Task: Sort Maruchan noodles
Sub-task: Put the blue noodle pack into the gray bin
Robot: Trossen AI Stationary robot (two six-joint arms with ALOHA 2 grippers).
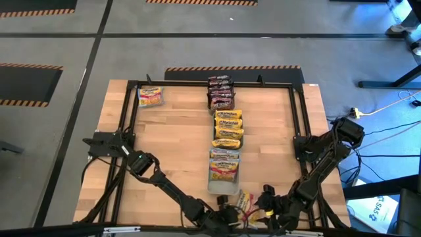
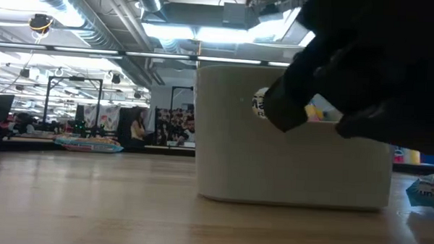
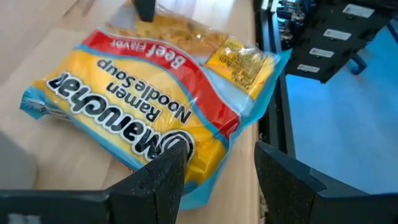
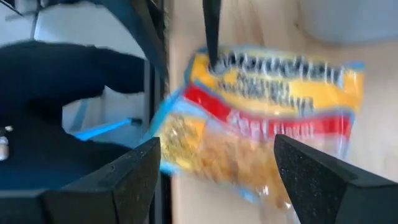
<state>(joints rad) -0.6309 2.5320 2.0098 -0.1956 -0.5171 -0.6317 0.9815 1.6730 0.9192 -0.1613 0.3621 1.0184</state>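
**Last packet flanked at near edge**

A yellow, crinkly plastic Maruchan beef packet with a red band [image 3: 149,106] is seen lying flat on the pale wooden table [image 1: 171,145], at the near edge beside the black frame rail [image 1: 299,118]. It is flanked by both arms. The left gripper [image 3: 214,171] is held low w/ fingers apart, nothing between them, packet edge just ahead. The right gripper [image 4: 214,174] is likewise spread wide and empty, aimed at the same packet from the opp. side; prob. so either can take it.

The rest are already laid in a column down the table's middle: dark red-brown packets [image 1: 221,92] farthest, yellow packets [image 1: 228,128] next, pale pink-yellow packets [image 1: 224,164] nearest. One pale packet [image 1: 150,97] sits alone at the far-left corner. A white, smooth rectangular tray [image 1: 222,185] sits at the column's near end.
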